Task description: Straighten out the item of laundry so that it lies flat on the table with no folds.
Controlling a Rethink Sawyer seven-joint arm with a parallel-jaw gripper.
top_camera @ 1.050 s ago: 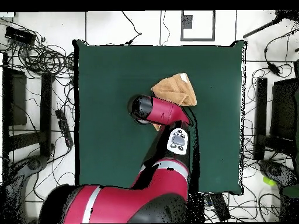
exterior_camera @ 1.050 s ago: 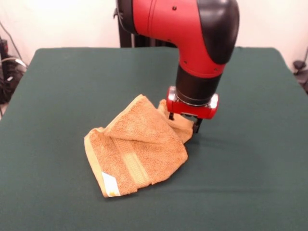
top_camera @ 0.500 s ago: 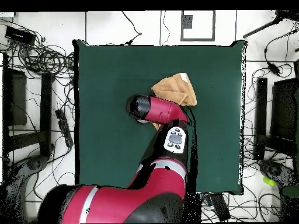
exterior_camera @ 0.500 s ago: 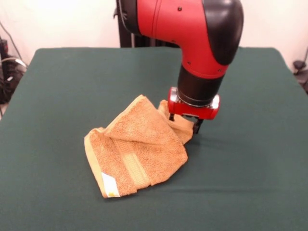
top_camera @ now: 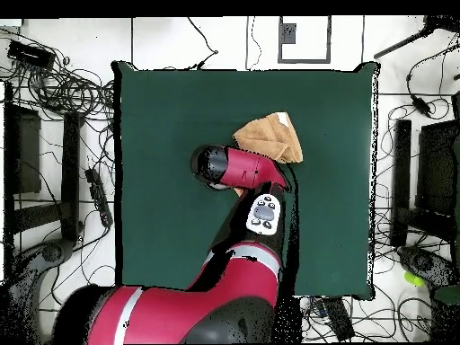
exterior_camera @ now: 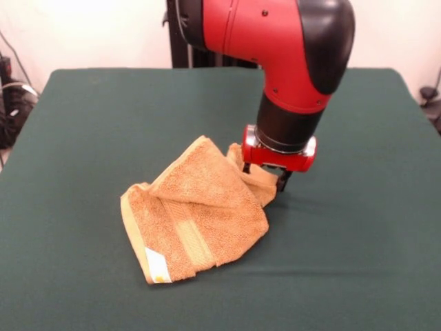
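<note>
A: What lies on the large dark green cloth-covered table (top_camera: 171,135)?

B: A small crumpled orange-tan terry towel (top_camera: 269,137), folded over itself.

A: And the red and black robot arm (top_camera: 241,169)?

B: It reaches across the table, its end covering the towel's lower edge. The jaws themselves are hidden beneath it.

One camera sits low and close across the table (exterior_camera: 83,124), facing the arm (exterior_camera: 275,41). The other looks straight down from high above, showing the whole table (top_camera: 180,117) and surrounding floor (top_camera: 216,40).
</note>
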